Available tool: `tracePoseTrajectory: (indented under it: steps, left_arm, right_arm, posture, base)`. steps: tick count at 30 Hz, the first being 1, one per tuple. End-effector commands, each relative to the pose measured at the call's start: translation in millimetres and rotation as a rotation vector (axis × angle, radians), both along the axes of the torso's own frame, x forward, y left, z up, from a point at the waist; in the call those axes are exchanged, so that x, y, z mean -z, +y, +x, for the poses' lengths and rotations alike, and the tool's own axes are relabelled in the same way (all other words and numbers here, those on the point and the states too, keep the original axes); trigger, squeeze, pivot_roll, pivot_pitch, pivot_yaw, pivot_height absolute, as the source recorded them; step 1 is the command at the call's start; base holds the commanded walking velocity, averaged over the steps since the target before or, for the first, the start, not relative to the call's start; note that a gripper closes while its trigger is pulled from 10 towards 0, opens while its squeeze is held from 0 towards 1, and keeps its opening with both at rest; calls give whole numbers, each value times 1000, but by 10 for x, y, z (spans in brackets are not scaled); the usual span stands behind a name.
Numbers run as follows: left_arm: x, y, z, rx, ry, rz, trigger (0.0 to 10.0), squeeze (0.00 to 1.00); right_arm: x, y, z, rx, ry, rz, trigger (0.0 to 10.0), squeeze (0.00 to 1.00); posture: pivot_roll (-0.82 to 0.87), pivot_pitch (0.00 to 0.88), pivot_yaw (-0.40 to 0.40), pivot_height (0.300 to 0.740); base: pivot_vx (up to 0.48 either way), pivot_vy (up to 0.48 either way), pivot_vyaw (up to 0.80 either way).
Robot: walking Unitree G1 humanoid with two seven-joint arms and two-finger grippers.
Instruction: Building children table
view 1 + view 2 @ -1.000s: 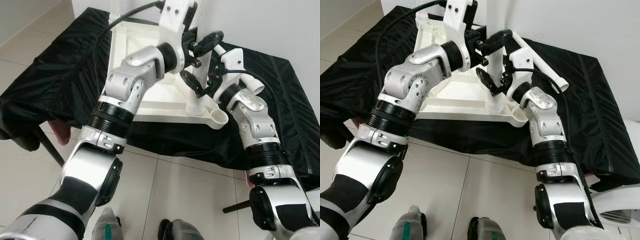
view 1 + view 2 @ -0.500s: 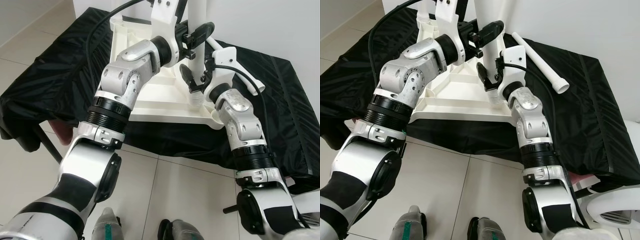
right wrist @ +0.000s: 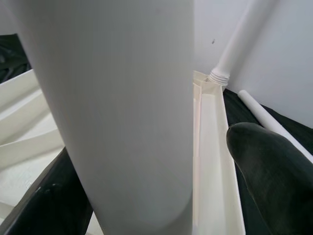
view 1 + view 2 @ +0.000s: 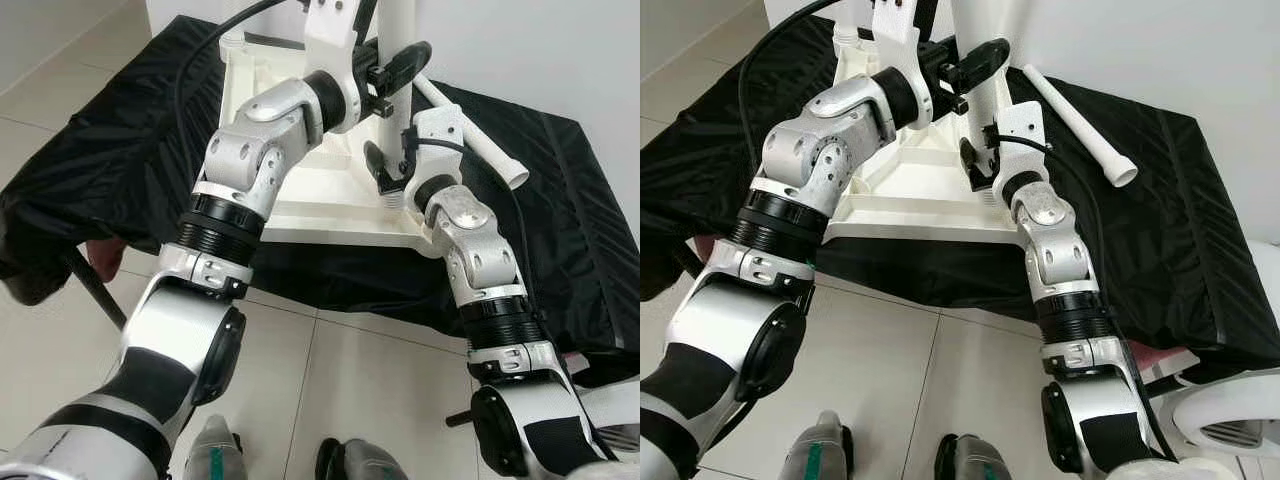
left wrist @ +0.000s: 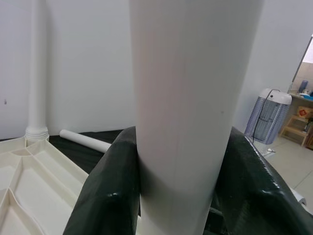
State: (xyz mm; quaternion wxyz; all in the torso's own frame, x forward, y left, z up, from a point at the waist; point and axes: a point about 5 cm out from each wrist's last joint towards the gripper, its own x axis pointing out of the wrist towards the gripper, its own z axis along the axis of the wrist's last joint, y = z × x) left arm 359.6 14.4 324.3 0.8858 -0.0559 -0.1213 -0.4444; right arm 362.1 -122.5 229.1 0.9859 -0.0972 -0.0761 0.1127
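Observation:
The white table top lies upside down on a black cloth. A white leg stands upright at its near right corner. My left gripper is shut on this leg partway up, with a black finger on each side. My right gripper is lower, near the leg's base. It stands open around the leg, and one finger is clear of it. A second leg stands in a far corner. A loose leg lies on the cloth to the right.
The cloth-covered surface stands against a white wall, with tiled floor in front of it. A black rod slants down under its near left edge. A white appliance is at the lower right, and an insect-killer lamp stands further off.
The leg still stands upright at the near right corner. My right gripper has closed in on its base. My left gripper keeps its hold.

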Motion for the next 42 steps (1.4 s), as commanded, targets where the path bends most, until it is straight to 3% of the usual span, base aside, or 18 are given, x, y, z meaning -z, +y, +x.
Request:
tracePoseTrajectory:
  steps: [1,10,22,23,24,25,26,27,30,31,32,33,42]
  left_arm:
    - [-106,-78,-73,27,-59,1,10000,0]
    - [-94,-104,-84,29,-58,4,10000,0]
    - [-74,-130,-92,32,-56,7,10000,0]
    - [-74,-133,-94,33,-57,6,10000,0]
    - [-74,-133,-94,33,-57,6,10000,0]
    - [-74,-134,-94,32,-57,5,10000,0]
    - [-74,-134,-94,32,-57,5,10000,0]
    - [-71,-136,-95,32,-57,7,10000,0]
    - [-68,-137,-96,32,-58,8,10000,0]
    - [-68,-137,-95,31,-58,8,10000,0]
    - [-68,-137,-95,31,-58,8,10000,0]
    - [-71,-135,-95,31,-60,8,10000,0]
    - [-107,-133,-105,31,-78,5,10000,0]
  right_arm:
    - [-9,2,-17,19,-3,-16,8745,0]
    - [-136,45,-27,33,-43,-30,9804,0]
    - [-270,82,-35,28,-75,-15,9647,0]
    - [-293,84,-37,28,-80,-13,8588,0]
    - [-293,84,-37,28,-80,-13,8588,0]
    - [-316,84,-41,28,-87,-10,6235,0]
    - [-316,84,-41,28,-87,-10,6235,0]
    - [-339,81,-46,31,-93,-10,4157,0]
    - [-353,76,-50,33,-96,-11,3843,0]
    - [-358,69,-52,35,-93,-14,1922,0]
    - [-358,69,-52,35,-93,-14,1922,0]
    - [-357,61,-54,39,-85,-17,0,0]
    - [-317,5,-50,77,-39,-32,0,0]
  posture:
    - [107,0,-124,740]
    - [107,0,-128,740]
    - [108,0,-136,740]
    - [107,0,-136,740]
    - [107,0,-136,740]
    - [107,0,-136,740]
    - [107,0,-136,740]
    - [106,0,-137,740]
    - [106,0,-137,740]
    - [106,0,-137,740]
    - [106,0,-137,740]
    - [105,0,-137,740]
    - [101,10,-133,740]
  base:
    - [0,0,0]
    - [0,0,0]
    - [0,0,0]
    - [0,0,0]
    - [0,0,0]
    - [0,0,0]
    - [0,0,0]
    - [0,0,0]
    - [0,0,0]
    - [0,0,0]
    - [0,0,0]
    - [0,0,0]
    - [0,0,0]
